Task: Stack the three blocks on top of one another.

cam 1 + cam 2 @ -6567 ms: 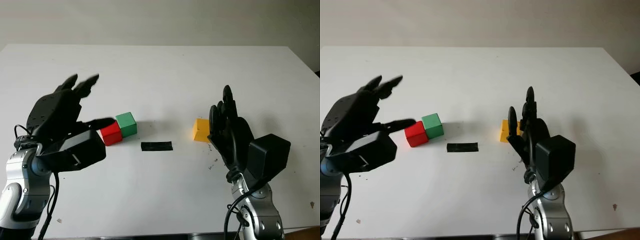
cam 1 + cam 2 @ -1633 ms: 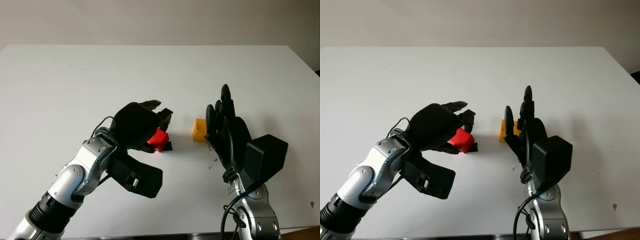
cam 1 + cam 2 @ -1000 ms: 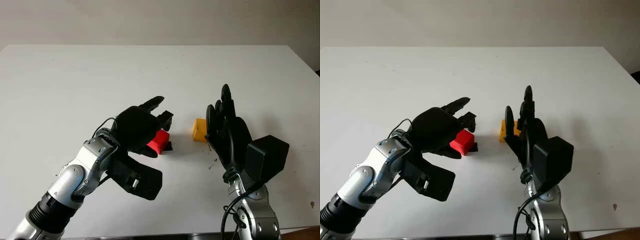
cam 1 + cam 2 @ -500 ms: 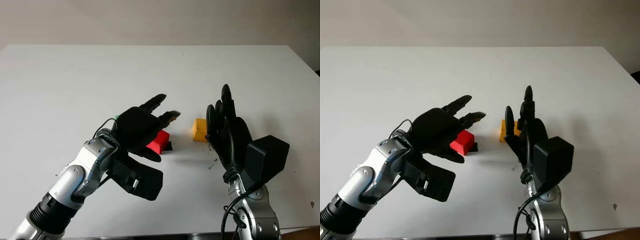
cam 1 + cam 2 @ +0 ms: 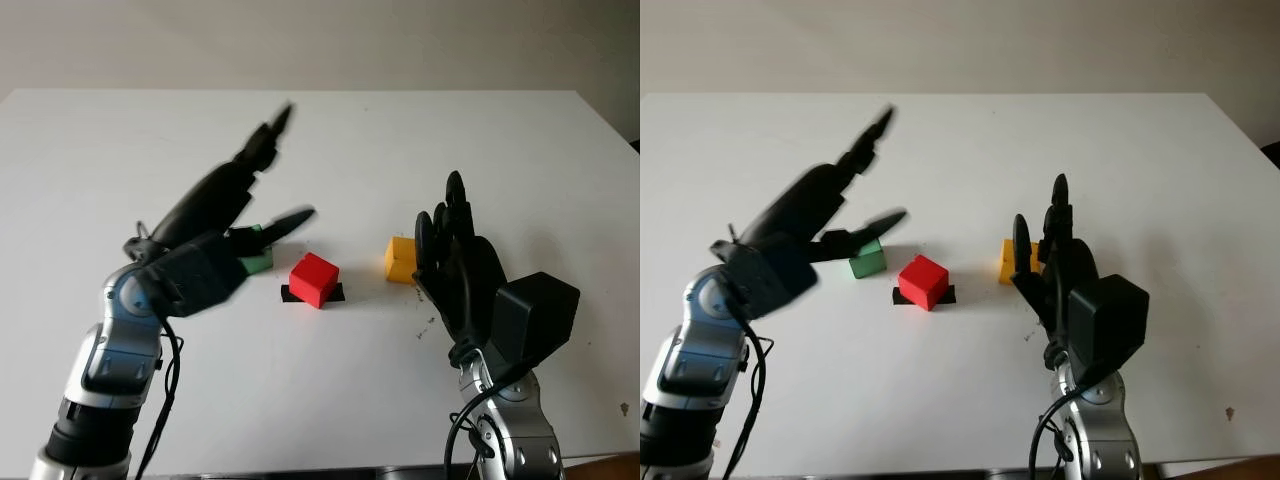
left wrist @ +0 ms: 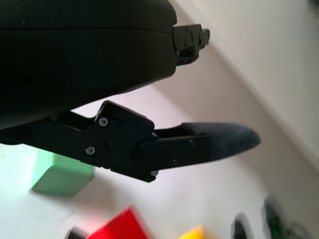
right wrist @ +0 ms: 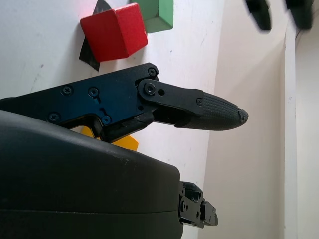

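On black tape (image 5: 312,294), red block (image 5: 313,279), corner-forward

Left hand (image 5: 215,215) is raised above the table (image 5: 120,140), open, holding nothing, fingers pointing away from the robot (motion-blurred at the tips); its arm rises from the table's near left edge, silver forearm upright, wrist bent forward. Right hand (image 5: 455,255) is open and upright over the table's near right part, palm turned toward the left hand, holding nothing. Its black wrist housing sits just below the hand, silver forearm coming up from the table's near edge.
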